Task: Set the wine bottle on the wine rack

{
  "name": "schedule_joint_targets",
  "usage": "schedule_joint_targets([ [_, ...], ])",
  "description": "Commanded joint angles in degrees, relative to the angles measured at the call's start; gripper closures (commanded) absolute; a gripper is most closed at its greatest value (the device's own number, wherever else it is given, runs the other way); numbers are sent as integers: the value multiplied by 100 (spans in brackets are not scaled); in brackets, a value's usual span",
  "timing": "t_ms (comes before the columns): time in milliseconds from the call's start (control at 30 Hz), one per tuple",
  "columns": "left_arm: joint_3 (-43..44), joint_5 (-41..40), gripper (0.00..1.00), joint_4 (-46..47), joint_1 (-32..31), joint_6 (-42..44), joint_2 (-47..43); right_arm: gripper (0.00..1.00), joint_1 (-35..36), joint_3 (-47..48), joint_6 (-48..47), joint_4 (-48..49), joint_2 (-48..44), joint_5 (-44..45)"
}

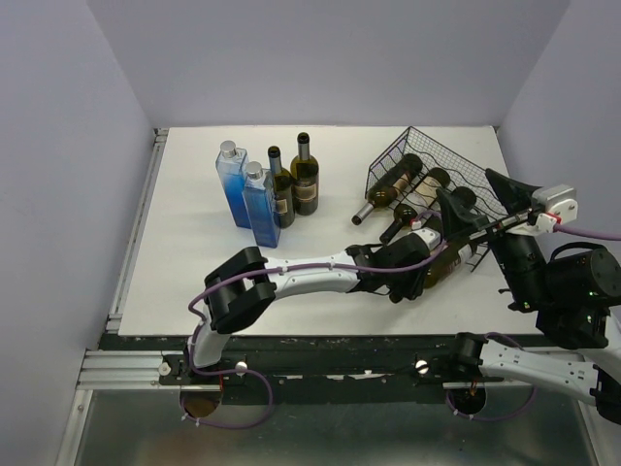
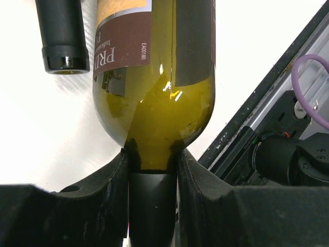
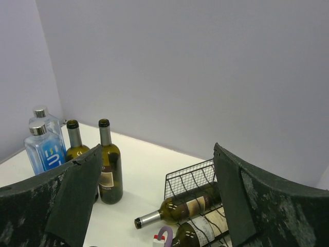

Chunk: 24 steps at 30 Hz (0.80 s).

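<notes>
A green wine bottle (image 1: 443,264) with a brown label lies on its side at the near end of the black wire wine rack (image 1: 434,155). My left gripper (image 1: 406,269) is shut on its neck. In the left wrist view the dark neck sits squeezed between both fingers (image 2: 115,185), and the bottle (image 2: 154,103) stretches away from the left gripper (image 2: 152,162). My right gripper (image 1: 477,202) hovers above the rack's right part, open and empty. Its fingers (image 3: 77,195) frame the wine rack (image 3: 193,177) in the right wrist view. Whether the held bottle rests in a cradle is hidden.
Other bottles (image 1: 396,184) lie in the rack, necks pointing left; one neck (image 2: 61,36) shows beside the held bottle. Two upright wine bottles (image 1: 305,177) and two blue water bottles (image 1: 233,184) stand at the back left. The table's dark front rail (image 1: 320,345) runs below.
</notes>
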Motion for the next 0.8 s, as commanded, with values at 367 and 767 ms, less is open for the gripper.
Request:
schedule_joint_targets([
  [367, 1364, -917, 100, 2230, -80, -424, 1291, 6, 24, -8, 284, -464, -104, -52],
  [767, 2349, -426, 100, 1906, 8, -820, 1994, 7, 15, 36, 407, -728, -174, 19],
])
